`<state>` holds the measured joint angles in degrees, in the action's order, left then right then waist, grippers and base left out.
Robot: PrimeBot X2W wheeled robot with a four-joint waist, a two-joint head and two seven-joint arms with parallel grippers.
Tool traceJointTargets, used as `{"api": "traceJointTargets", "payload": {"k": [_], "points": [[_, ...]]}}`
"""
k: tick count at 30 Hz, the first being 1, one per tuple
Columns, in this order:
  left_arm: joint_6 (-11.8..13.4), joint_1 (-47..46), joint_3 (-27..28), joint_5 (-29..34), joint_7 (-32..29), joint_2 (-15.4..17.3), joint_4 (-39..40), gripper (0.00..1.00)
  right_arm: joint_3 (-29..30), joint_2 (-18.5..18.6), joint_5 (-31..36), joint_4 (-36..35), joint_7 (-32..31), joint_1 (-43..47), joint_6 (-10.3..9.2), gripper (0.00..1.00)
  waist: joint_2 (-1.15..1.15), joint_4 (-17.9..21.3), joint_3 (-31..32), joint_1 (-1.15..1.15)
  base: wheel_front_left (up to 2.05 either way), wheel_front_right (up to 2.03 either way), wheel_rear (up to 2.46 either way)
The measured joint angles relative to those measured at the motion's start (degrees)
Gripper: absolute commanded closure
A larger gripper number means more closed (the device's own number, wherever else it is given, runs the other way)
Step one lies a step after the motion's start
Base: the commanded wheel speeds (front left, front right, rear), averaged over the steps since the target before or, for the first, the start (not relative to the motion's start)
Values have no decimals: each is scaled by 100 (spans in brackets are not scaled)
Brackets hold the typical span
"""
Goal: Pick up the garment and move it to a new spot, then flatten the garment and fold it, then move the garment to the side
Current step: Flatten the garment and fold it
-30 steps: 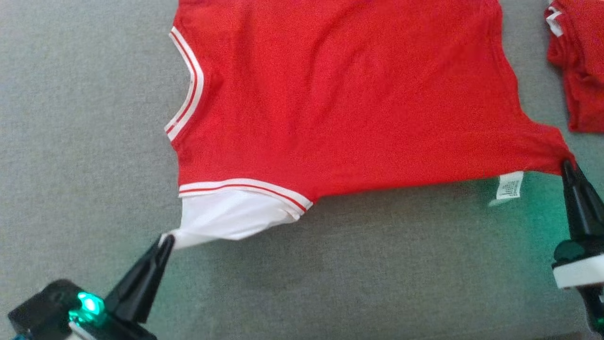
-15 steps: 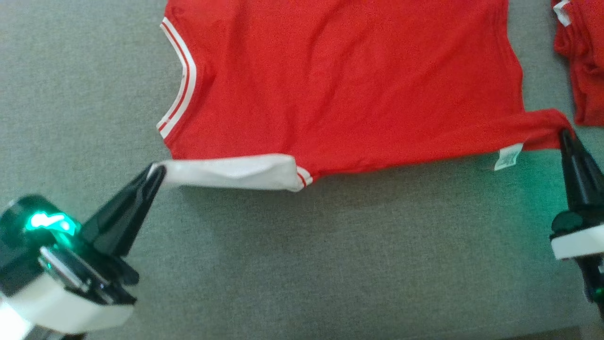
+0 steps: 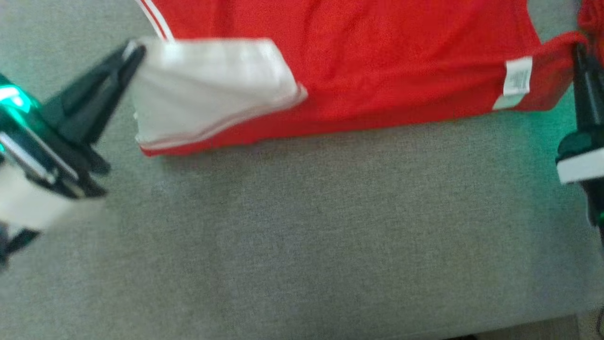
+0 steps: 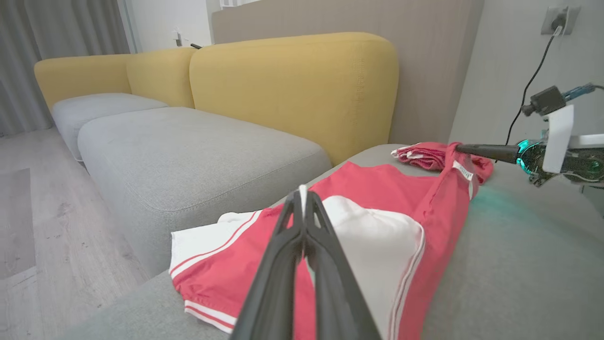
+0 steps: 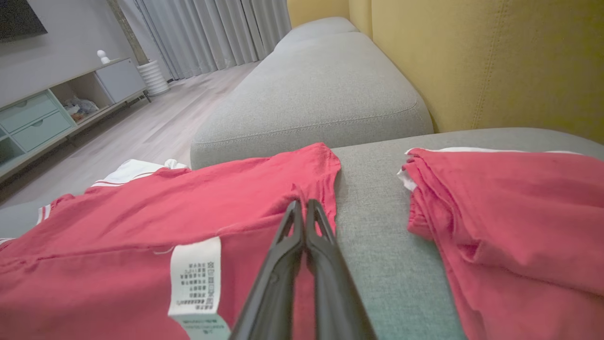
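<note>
The red T-shirt (image 3: 377, 71) lies spread across the far half of the grey sofa cushion (image 3: 302, 236), its long axis running left to right between the two arms. The left gripper (image 3: 136, 47) is clamped shut on the end of the white sleeve (image 3: 207, 89), which is turned over onto the red body. The right gripper (image 3: 578, 47) is pinched shut on the hem corner just beyond the care label (image 3: 516, 78). From both sets of fingertips the shirt's body lies ahead, toward the cushion's far edge, so the fold looks to depend on both arms carrying the near side evenly that way. A folded red garment (image 5: 509, 212) sits near the far right corner, just beside the right gripper's path.
</note>
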<state>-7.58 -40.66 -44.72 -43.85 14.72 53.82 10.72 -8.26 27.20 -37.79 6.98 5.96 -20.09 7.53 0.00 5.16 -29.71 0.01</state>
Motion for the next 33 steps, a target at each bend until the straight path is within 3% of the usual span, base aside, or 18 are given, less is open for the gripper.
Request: {"api": "traceJointTargets", "payload": {"k": [13, 14, 15, 16, 17, 21, 28, 33], "points": [[-1, -1655, -744, 48, 1, -103, -1128, 100, -419, -146, 40, 834, 19, -1143, 0, 100, 0, 79, -422, -1, 0, 0, 0], [-1, -1711, -789, 25, 1, -121, -1193, 82, -476, -163, 41, 904, 67, -1220, 0, 97, 0, 85, -447, -1, 0, 0, 0], [-1, -1755, -820, -22, 1, -156, -1270, 60, -514, -174, 41, 970, 100, -1286, 0, 65, 0, 91, -468, 0, 0, 0, 0], [-1, -1794, -854, -66, 1, -197, -1339, 14, -555, -180, 41, 1043, 145, -1348, 0, 0, 0, 94, -483, 0, 0, 0, 0], [-1, -1811, -867, -107, 1, -248, -1411, 0, -573, -194, 41, 1110, 213, -1392, 0, 0, 0, 96, -491, 0, 0, 0, 0], [40, -1747, -660, -94, 2, -450, -1749, 0, -626, -282, 75, 1302, 535, -1460, 0, 0, 0, 98, -435, -1, 0, 0, 0], [757, -483, 197, 62, 4, -1080, -1779, 0, -503, -357, 99, 1356, 804, -1255, 0, 0, 0, 65, -82, -2, 0, 0, 0], [1111, 716, 759, 54, 4, -1574, -1663, 0, -396, -534, 107, 1319, 826, -740, 0, 0, 0, 31, 205, -2, 0, 0, 0]]}}
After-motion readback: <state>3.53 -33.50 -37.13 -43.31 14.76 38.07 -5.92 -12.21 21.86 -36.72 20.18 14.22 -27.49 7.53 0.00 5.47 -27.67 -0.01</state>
